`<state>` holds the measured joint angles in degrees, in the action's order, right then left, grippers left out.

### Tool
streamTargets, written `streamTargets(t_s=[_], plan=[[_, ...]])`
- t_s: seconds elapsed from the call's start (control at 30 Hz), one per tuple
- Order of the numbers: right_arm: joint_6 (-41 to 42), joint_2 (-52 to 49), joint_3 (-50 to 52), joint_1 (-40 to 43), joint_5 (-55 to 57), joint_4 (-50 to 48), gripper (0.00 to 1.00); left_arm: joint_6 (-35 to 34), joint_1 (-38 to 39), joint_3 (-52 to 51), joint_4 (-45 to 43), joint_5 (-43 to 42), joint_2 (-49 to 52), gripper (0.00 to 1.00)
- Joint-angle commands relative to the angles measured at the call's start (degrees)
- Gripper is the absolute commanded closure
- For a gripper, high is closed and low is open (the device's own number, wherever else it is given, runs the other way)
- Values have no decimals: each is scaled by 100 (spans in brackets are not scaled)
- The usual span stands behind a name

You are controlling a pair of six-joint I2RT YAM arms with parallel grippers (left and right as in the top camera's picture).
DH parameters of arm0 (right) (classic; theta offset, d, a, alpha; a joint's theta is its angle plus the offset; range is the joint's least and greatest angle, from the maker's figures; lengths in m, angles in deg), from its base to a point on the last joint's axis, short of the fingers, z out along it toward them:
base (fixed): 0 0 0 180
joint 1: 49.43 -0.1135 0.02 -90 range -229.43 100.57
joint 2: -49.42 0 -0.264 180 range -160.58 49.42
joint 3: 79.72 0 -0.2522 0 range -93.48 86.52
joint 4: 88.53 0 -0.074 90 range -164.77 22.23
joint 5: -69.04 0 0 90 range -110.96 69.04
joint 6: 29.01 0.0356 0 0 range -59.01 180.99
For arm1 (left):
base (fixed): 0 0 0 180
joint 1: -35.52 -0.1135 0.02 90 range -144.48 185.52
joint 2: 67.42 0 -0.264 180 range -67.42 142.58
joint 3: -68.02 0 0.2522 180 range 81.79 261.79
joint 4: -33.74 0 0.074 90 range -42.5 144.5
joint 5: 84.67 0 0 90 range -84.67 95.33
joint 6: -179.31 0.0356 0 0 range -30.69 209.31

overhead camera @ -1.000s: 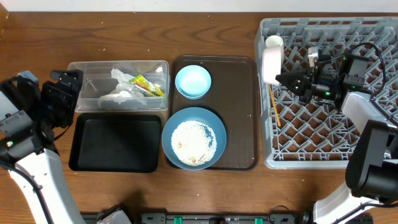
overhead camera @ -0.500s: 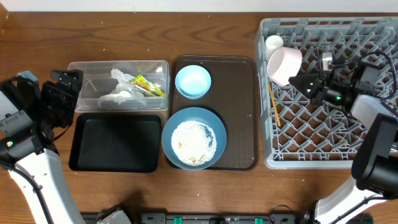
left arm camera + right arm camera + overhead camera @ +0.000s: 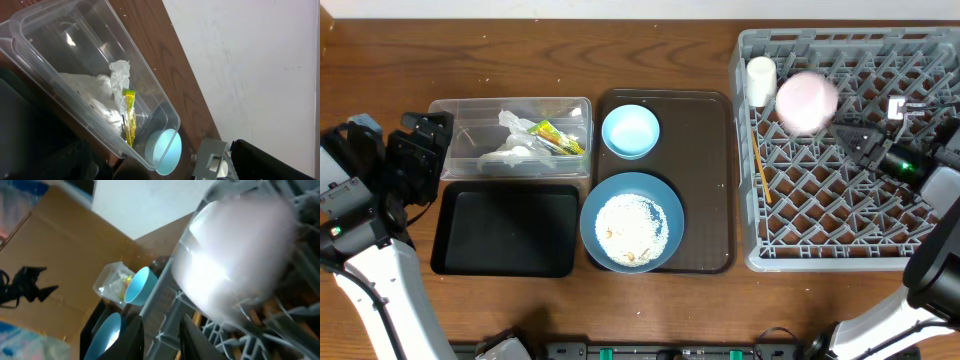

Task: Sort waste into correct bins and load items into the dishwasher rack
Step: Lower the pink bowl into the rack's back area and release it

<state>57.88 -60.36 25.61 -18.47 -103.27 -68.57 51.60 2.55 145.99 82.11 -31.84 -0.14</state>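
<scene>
The small pink bowl (image 3: 807, 102) shows blurred over the pegs of the grey dishwasher rack (image 3: 920, 250), and it fills the top of the right wrist view (image 3: 235, 255). My right gripper (image 3: 850, 138) is just to its right, open, with only rack lattice between its fingers (image 3: 132, 335). In the rack's left end are the white cup (image 3: 761, 78) and the chopsticks (image 3: 761, 170). The dark blue bowl (image 3: 631, 221) holds rice scraps; the light blue bowl (image 3: 631, 131) sits behind it. The clear tub (image 3: 512, 137) holds the napkin (image 3: 95, 92) and wrapper (image 3: 129, 117). My left gripper (image 3: 432, 152) is open beside the tub.
Both blue bowls stand on a dark brown serving tray (image 3: 705, 180). The shallow black tray (image 3: 506, 229) lies in front of the clear tub. The rack's right half holds my right arm.
My right gripper carried the pink bowl rightward over the rack, then opened and drew back to the right. The bowl is out of the grip. The left arm has not moved.
</scene>
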Motion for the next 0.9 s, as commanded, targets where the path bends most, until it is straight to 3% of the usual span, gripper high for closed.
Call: streamTargets(t_s=[0.0, 0.23, 0.4, 0.63, 0.87], plan=[[337, -48, 28, -15, 24, 13, 80, -11, -33, 52, 11, -52, 17, 9], [706, 2, 28, -227, 518, 219, 87, -11, -33, 52, 9, -52, 17, 9], [1117, 595, 15, -461, 1399, 223, 87, -11, -35, 52, 11, -52, 17, 9], [1189, 2426, 15, -1185, 3705, 769, 85, -11, -35, 52, 11, -52, 17, 9], [96, 3338, 15, -2765, 6568, 1200, 89, -11, -35, 52, 11, -52, 17, 9]])
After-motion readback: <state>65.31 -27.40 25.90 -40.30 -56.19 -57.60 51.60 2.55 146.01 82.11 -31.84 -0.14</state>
